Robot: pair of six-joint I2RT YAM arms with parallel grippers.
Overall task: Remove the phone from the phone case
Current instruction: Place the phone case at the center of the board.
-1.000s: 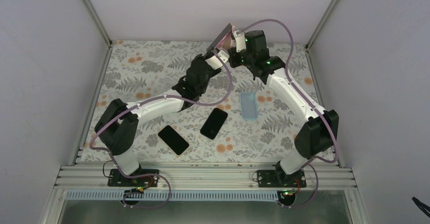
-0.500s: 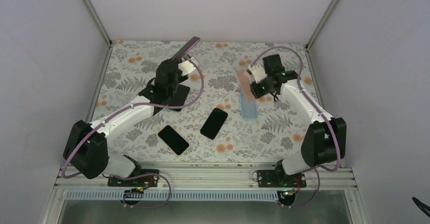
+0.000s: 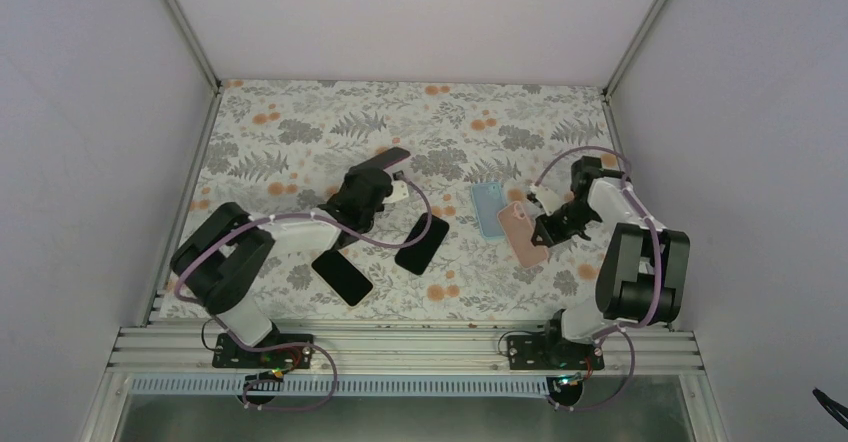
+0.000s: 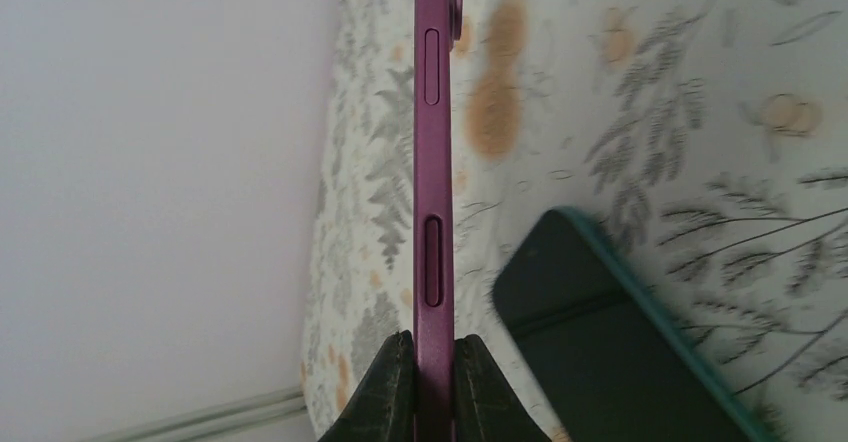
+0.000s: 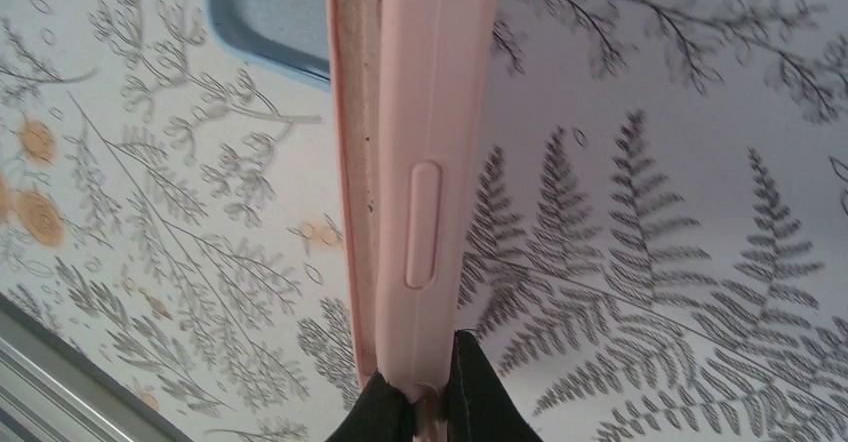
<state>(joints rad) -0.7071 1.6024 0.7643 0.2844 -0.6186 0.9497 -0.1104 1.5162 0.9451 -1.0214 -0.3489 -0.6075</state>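
The left gripper [image 4: 432,390] is squeezed tight on the thin edge of the purple phone [image 4: 433,162], near one end. That is a small hold on a smooth side, so the phone could slide out or swing round. If it drops, I think it would land on or near the black phone [image 3: 421,243], which lies left of the blue case [image 3: 487,207].

The right gripper [image 5: 420,402] is pinched shut on one end of the pink case [image 5: 430,162]. The case looks soft, so it could bend and pop free. It could also bump the blue case on its way down.

The purple phone is bare, with two long buttons on its side. It is held up on its edge, well to the left of the blue case. The pink case looks empty. It is held low, just right of the blue case, but I cannot tell if they touch.
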